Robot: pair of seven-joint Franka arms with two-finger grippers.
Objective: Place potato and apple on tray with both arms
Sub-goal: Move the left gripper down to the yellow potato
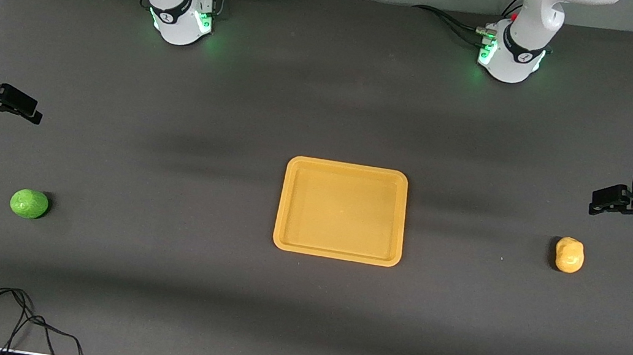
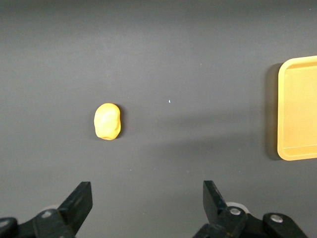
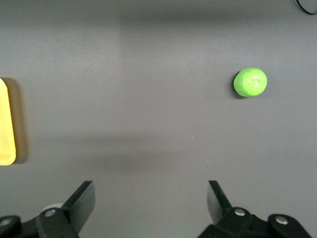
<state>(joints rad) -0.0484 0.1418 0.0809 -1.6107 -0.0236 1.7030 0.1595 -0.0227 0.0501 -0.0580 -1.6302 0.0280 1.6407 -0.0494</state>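
place: robot lab | evidence: two bolted arms (image 1: pixel 174 3), dark table (image 1: pixel 241 99)

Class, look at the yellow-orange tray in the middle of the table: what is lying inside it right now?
Nothing lies inside the tray; its whole floor shows bare. The potato sits on the table toward the left arm's end, the apple toward the right arm's end. What the tray itself covers cannot be seen.

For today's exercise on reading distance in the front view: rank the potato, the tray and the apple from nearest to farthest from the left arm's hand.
1. The potato, on the table at the left arm's end, close to the open left hand.
2. The tray, mid-table, nothing on it.
3. The apple, at the right arm's end, close to the open right hand.
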